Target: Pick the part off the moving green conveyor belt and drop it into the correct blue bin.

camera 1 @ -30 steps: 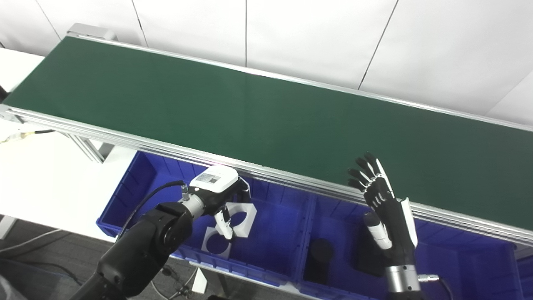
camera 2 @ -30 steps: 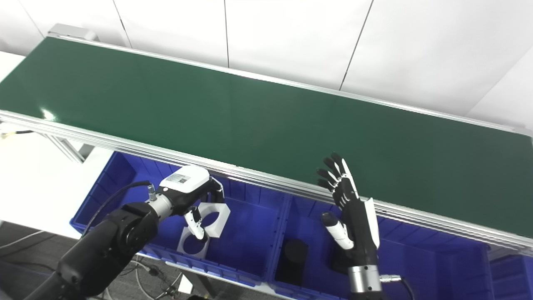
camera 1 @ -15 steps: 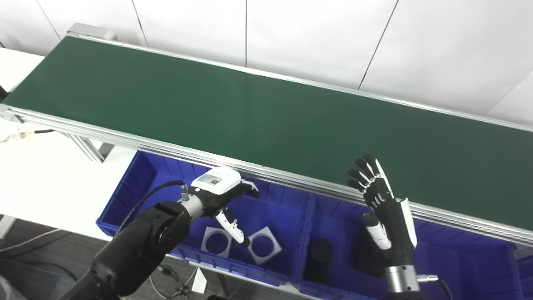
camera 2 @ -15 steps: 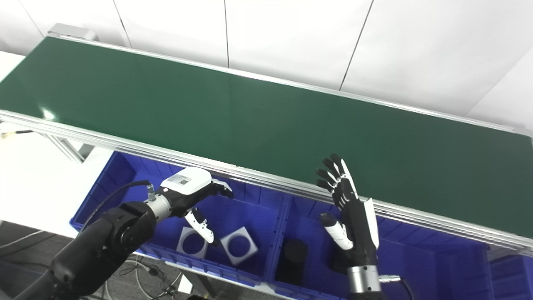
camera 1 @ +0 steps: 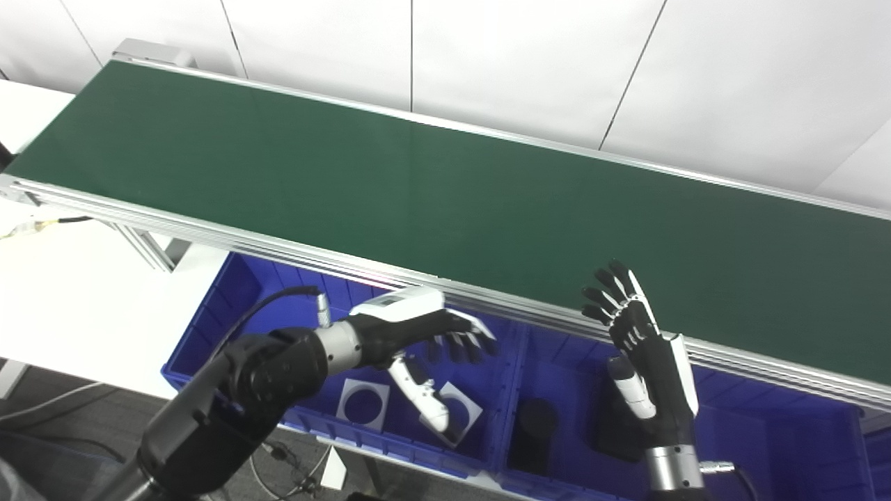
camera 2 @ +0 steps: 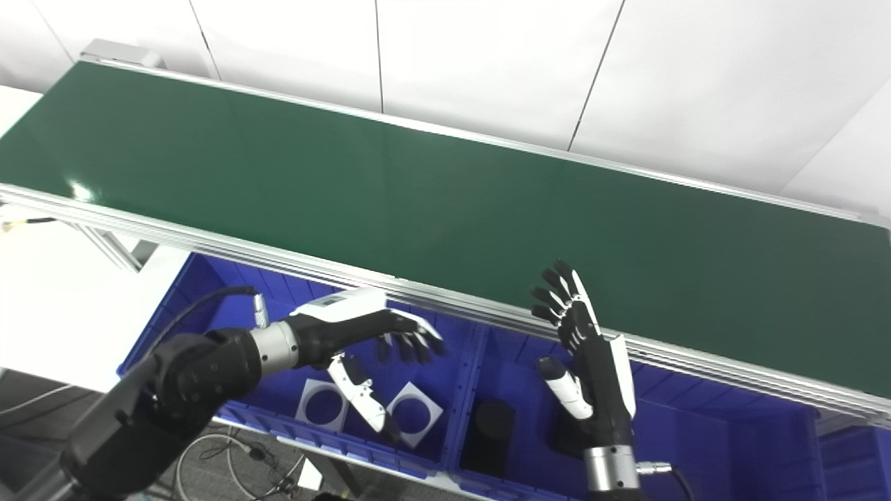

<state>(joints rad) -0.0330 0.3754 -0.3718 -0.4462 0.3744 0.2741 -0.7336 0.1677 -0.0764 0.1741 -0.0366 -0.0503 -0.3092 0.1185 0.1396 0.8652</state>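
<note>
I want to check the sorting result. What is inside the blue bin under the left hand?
Inside the left blue bin lie two white square parts with round holes, flat on the floor. The open left hand and its thumb cover a corner of the second.

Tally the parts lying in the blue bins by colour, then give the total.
White square parts: 2
Black parts: 2
Total: 4
</note>
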